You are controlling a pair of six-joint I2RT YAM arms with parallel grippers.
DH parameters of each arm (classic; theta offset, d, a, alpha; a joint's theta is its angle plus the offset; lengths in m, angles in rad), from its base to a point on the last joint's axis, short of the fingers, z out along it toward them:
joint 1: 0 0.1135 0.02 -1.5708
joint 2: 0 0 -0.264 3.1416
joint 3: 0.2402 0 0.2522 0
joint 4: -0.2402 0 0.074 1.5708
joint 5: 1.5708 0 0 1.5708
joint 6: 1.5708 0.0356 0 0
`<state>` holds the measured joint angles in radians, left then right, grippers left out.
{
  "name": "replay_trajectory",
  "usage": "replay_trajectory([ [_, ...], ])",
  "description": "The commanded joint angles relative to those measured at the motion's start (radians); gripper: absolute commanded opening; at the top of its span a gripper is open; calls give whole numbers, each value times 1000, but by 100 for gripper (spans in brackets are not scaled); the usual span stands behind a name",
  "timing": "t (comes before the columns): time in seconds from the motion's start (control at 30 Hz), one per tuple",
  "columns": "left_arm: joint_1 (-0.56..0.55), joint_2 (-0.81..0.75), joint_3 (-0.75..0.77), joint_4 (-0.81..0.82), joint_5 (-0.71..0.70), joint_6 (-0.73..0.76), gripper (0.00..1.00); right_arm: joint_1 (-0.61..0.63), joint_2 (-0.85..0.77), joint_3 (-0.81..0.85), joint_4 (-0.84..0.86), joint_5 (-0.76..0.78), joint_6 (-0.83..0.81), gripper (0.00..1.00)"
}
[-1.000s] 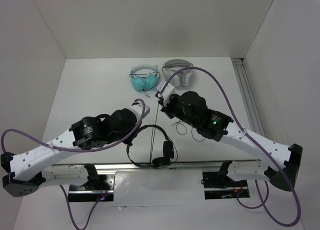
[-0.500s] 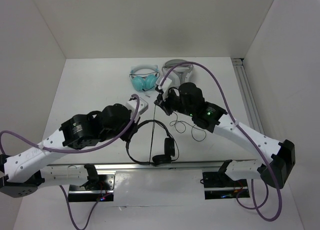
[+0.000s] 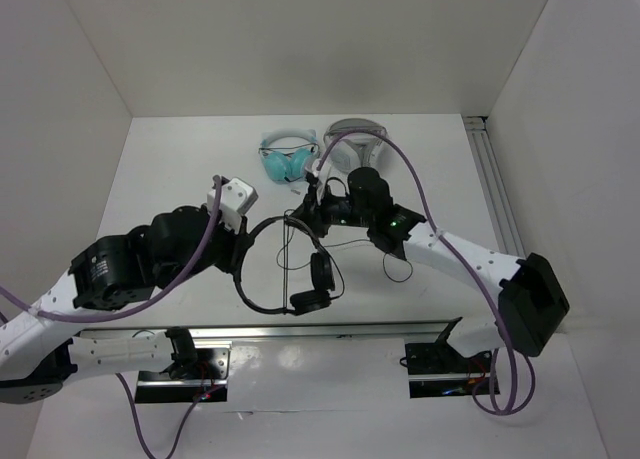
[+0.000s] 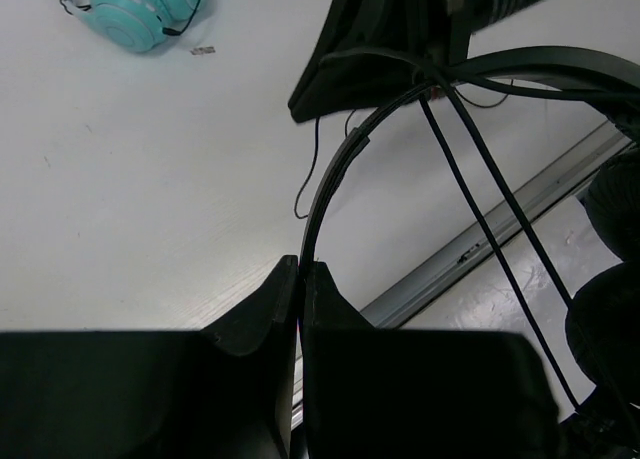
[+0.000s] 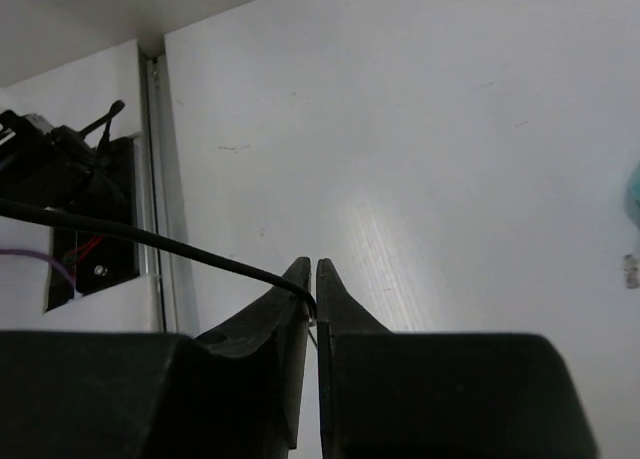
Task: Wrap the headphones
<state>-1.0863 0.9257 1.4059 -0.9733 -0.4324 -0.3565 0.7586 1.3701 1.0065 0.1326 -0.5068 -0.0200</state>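
The black headphones (image 3: 300, 279) hang in the air over the near middle of the table, earpads low near the front rail. My left gripper (image 3: 243, 251) is shut on the thin headband (image 4: 335, 179), which rises from between its jaws. My right gripper (image 3: 293, 220) is shut on the thin black cable (image 5: 150, 241) at the top of the headband. Two cable strands (image 4: 490, 229) run taut across the band towards the earpads. A loose loop of cable (image 3: 395, 269) lies on the table under the right arm.
Teal headphones (image 3: 283, 159) and bulkier white-grey headphones (image 3: 356, 147) lie at the back of the table. A metal rail (image 3: 300, 329) runs along the near edge, another (image 3: 497, 194) along the right side. White walls enclose the table.
My left arm has swung left and back, carrying the headband with it. My right gripper has moved left and nearer, drawing the cable over the band. The earpads have shifted left.
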Motion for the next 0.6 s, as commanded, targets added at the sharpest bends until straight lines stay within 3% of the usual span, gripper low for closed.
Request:
replay_trajectory([
  [0.0,-7,-11,65,73,-78,-56,0,-7,58,-86,272,-134,149,13],
  [0.03,-7,-11,74,56,-91,-71,0,-7,87,-110,383,-150,208,13],
  [0.2,-7,54,148,-18,-146,-120,0,-7,204,-198,630,-173,344,28],
  [0.57,-7,67,232,-125,-299,-259,0,-7,408,-250,863,-153,437,28],
])
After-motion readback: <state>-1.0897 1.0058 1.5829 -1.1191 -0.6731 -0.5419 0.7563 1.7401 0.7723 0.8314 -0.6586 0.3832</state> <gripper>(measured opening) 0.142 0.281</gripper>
